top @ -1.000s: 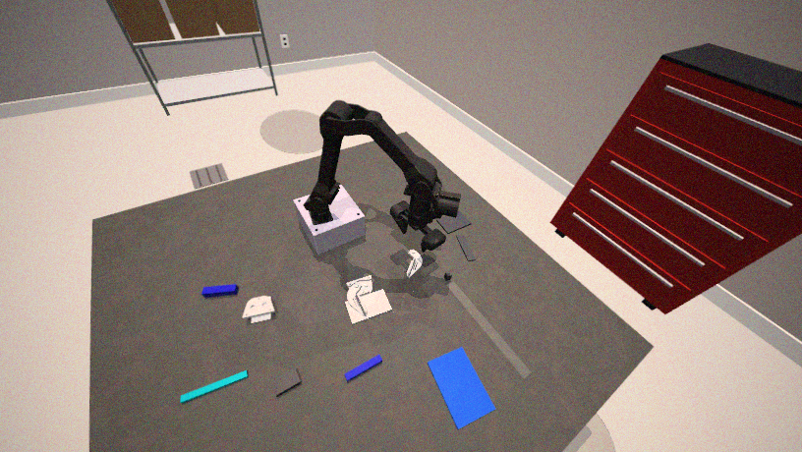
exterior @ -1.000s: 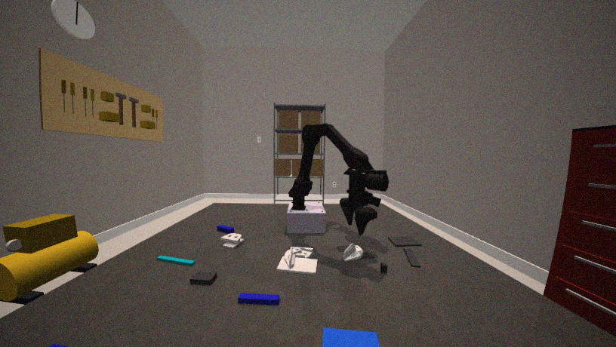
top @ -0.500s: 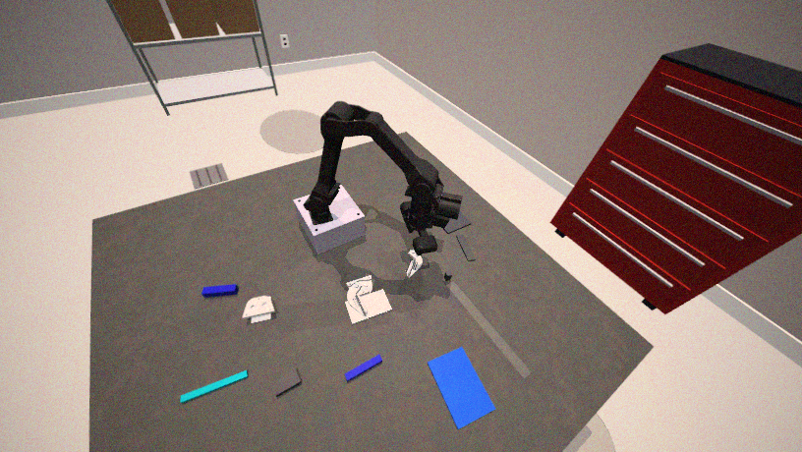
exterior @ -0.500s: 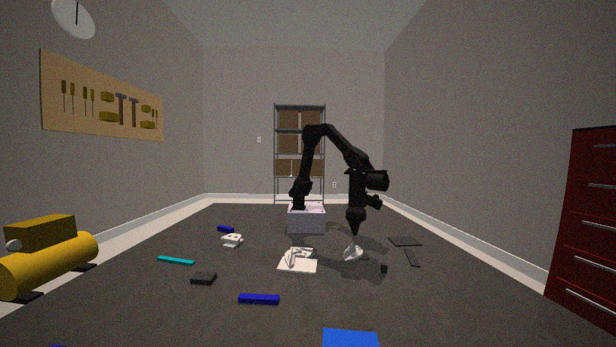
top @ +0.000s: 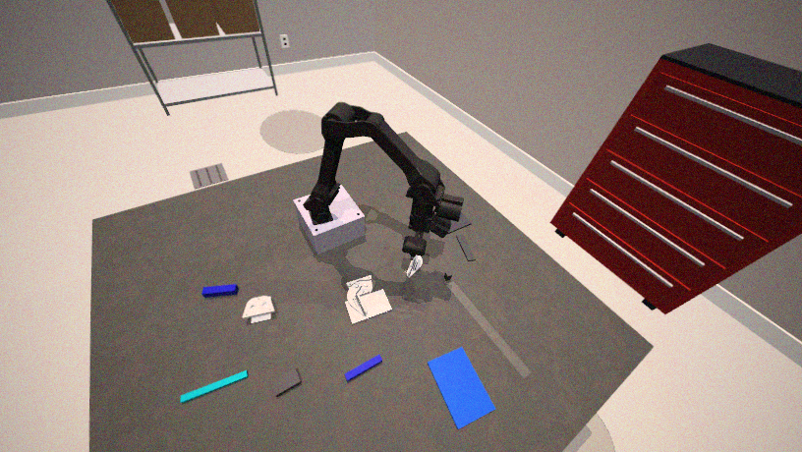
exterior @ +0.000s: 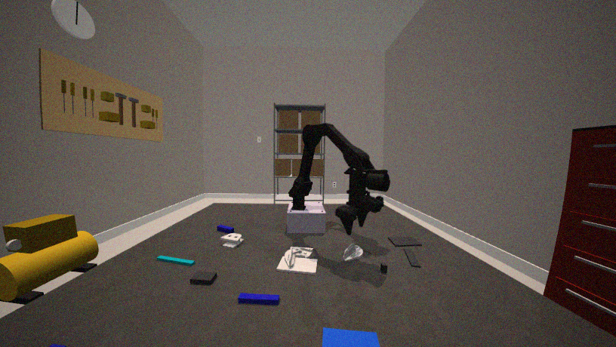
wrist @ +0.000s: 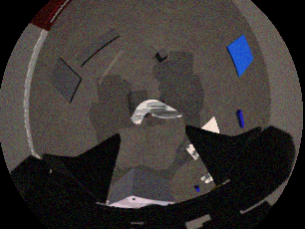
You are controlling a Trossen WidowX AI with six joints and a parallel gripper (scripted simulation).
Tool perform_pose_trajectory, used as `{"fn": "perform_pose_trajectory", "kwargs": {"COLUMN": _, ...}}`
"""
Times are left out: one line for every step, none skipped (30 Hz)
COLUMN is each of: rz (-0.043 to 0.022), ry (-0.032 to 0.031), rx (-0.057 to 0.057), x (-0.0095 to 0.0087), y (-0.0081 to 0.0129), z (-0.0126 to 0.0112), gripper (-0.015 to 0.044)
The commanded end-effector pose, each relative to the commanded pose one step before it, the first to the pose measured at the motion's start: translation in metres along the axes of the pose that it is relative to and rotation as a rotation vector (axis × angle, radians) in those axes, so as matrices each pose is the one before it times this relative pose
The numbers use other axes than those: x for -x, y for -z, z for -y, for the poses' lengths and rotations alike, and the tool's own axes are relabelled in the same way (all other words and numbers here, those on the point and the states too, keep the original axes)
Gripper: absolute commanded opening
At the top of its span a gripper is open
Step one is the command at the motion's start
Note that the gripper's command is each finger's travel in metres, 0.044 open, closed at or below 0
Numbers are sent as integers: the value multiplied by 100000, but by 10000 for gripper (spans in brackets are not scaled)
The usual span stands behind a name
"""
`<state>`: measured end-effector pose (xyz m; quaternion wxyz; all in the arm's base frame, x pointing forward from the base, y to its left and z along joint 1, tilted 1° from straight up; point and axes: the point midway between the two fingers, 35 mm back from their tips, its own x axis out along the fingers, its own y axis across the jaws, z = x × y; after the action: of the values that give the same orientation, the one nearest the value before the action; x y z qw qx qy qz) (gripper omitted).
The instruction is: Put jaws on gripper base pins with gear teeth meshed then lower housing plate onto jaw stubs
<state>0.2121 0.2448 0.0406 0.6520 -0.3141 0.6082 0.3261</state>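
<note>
The white gripper base (top: 378, 304) (exterior: 304, 265) (wrist: 211, 126) lies on the table. A white jaw (top: 355, 295) (exterior: 291, 257) is on its rear left part; its seating on a pin cannot be made out. The other jaw (top: 414, 265) (exterior: 353, 253) (wrist: 154, 106), pale and curved, lies off the base, to its right in the top and exterior views. The housing plate (top: 258, 307) (exterior: 233, 237) (wrist: 206, 178) lies apart, left of the base in the top and exterior views. My gripper (top: 415, 253) (exterior: 355, 229) (wrist: 152, 133) is open and empty, above the loose jaw and not touching it.
Blue bars (top: 364, 367) (top: 220, 290), a cyan bar (top: 213, 386), a dark block (exterior: 203, 277) and a blue plate (top: 461, 387) lie around. A small black piece (exterior: 383, 268) and flat dark pieces (exterior: 405, 241) (exterior: 411, 257) lie right of the loose jaw. The arm's pale pedestal (exterior: 306, 222) stands behind.
</note>
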Motion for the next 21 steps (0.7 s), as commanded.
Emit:
{"fn": "perform_pose_trajectory", "kwargs": {"rz": -93, "ry": 65, "rx": -14378, "x": 57, "y": -136, "z": 214, "gripper": 440}}
{"fn": "perform_pose_trajectory", "kwargs": {"rz": -7, "ry": 2, "rx": -3026, "x": 9, "y": -29, "z": 37, "gripper": 440}}
{"fn": "perform_pose_trajectory", "kwargs": {"rz": -7, "ry": 3, "rx": -3026, "x": 9, "y": -30, "z": 36, "gripper": 440}}
{"fn": "perform_pose_trajectory", "kwargs": {"rz": -7, "ry": 3, "rx": -3026, "x": 9, "y": -31, "z": 35, "gripper": 440}}
{"fn": "perform_pose_trajectory", "kwargs": {"rz": -6, "ry": 3, "rx": -3026, "x": 9, "y": -32, "z": 34, "gripper": 440}}
{"fn": "perform_pose_trajectory", "kwargs": {"rz": -6, "ry": 3, "rx": -3026, "x": 9, "y": -33, "z": 33, "gripper": 440}}
{"fn": "perform_pose_trajectory", "kwargs": {"rz": -6, "ry": 3, "rx": -3026, "x": 9, "y": -34, "z": 32, "gripper": 440}}
{"fn": "perform_pose_trajectory", "kwargs": {"rz": -6, "ry": 4, "rx": -3026, "x": 9, "y": -35, "z": 31, "gripper": 440}}
{"fn": "perform_pose_trajectory", "kwargs": {"rz": -6, "ry": 4, "rx": -3026, "x": 9, "y": -36, "z": 30, "gripper": 440}}
{"fn": "perform_pose_trajectory", "kwargs": {"rz": -6, "ry": 4, "rx": -3026, "x": 9, "y": -37, "z": 29, "gripper": 440}}
{"fn": "perform_pose_trajectory", "kwargs": {"rz": -6, "ry": 4, "rx": -3026, "x": 9, "y": -38, "z": 28, "gripper": 440}}
{"fn": "perform_pose_trajectory", "kwargs": {"rz": -6, "ry": 4, "rx": -3026, "x": 9, "y": -38, "z": 27, "gripper": 440}}
{"fn": "perform_pose_trajectory", "kwargs": {"rz": -6, "ry": 4, "rx": -3026, "x": 9, "y": -39, "z": 26, "gripper": 440}}
{"fn": "perform_pose_trajectory", "kwargs": {"rz": -6, "ry": 5, "rx": -3026, "x": 9, "y": -40, "z": 25, "gripper": 440}}
{"fn": "perform_pose_trajectory", "kwargs": {"rz": -6, "ry": 5, "rx": -3026, "x": 9, "y": -41, "z": 24, "gripper": 440}}
{"fn": "perform_pose_trajectory", "kwargs": {"rz": -5, "ry": 5, "rx": -3026, "x": 9, "y": -41, "z": 23, "gripper": 440}}
{"fn": "perform_pose_trajectory", "kwargs": {"rz": -5, "ry": 5, "rx": -3026, "x": 9, "y": -42, "z": 22, "gripper": 440}}
{"fn": "perform_pose_trajectory", "kwargs": {"rz": -5, "ry": 5, "rx": -3026, "x": 9, "y": -43, "z": 20, "gripper": 440}}
{"fn": "perform_pose_trajectory", "kwargs": {"rz": -5, "ry": 5, "rx": -3026, "x": 9, "y": -43, "z": 19, "gripper": 440}}
{"fn": "perform_pose_trajectory", "kwargs": {"rz": -5, "ry": 5, "rx": -3026, "x": 8, "y": -44, "z": 18, "gripper": 440}}
{"fn": "perform_pose_trajectory", "kwargs": {"rz": -5, "ry": 6, "rx": -3026, "x": 8, "y": -44, "z": 17, "gripper": 440}}
